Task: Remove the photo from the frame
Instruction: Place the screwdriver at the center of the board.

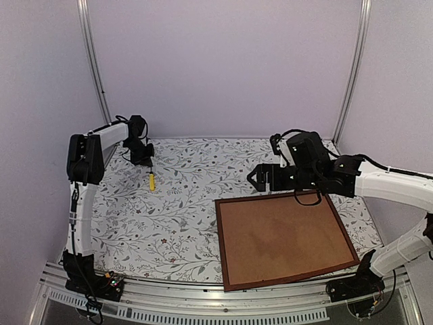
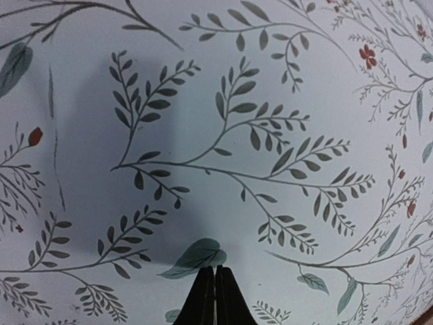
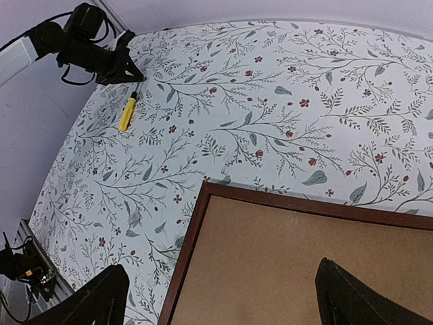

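The dark reddish-brown frame (image 1: 220,237) lies flat at the right front of the table, back side up. Its plain brown backing board (image 1: 284,237) fills it, so the photo is hidden. My right gripper (image 1: 257,179) is open and hovers above the frame's far left corner. In the right wrist view the frame (image 3: 187,254) and board (image 3: 270,264) lie under the gripper (image 3: 220,271), with its fingers (image 3: 101,298) wide apart. My left gripper (image 1: 145,161) is at the back left; its jaws (image 2: 215,272) are shut, with nothing between them, close over the tablecloth.
A small yellow tool (image 1: 151,181) lies on the floral tablecloth (image 1: 176,217) just in front of the left gripper; it also shows in the right wrist view (image 3: 126,114). White walls and metal posts close the back and sides.
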Controlling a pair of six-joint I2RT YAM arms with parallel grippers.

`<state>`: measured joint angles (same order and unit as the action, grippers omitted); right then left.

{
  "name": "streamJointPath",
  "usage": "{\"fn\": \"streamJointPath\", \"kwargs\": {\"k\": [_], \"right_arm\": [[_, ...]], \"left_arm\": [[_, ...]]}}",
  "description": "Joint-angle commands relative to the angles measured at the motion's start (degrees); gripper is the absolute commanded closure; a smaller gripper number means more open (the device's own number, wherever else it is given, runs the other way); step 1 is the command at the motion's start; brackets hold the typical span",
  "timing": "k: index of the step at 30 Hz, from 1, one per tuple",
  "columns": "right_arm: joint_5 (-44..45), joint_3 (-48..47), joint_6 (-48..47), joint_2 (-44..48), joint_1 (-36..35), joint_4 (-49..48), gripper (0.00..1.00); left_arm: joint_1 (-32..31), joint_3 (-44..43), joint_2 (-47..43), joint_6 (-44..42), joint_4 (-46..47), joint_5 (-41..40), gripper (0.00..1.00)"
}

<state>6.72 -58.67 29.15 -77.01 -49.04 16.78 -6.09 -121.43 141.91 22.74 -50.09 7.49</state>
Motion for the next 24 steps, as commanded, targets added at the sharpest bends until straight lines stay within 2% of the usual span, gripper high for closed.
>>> {"fn": "streamJointPath", "kwargs": {"k": [1,5,14,24], "right_arm": [[-0.51,-0.48,0.59,-0.25,0.32,2.19,0.01],[-0.18,-0.06,0.17,-0.16,0.34,3.41,0.01],[-2.28,2.42,-1.70,0.09,0.15,4.95,0.01],[-0.34,1.80,-1.70,-3.20,-2.82,8.09,0.01]], "left_arm": [[0.29,-1.88,1.59,0.77,1.22,-1.91,0.90],[0.25,-1.72,1.95,0.60,1.69,-1.86,0.80],[-0.06,-1.39,1.58,0.12,2.70,-1.07,0.71],[-0.04,-1.44,-0.45,-1.13,3.19,-0.74,0.57]]}}
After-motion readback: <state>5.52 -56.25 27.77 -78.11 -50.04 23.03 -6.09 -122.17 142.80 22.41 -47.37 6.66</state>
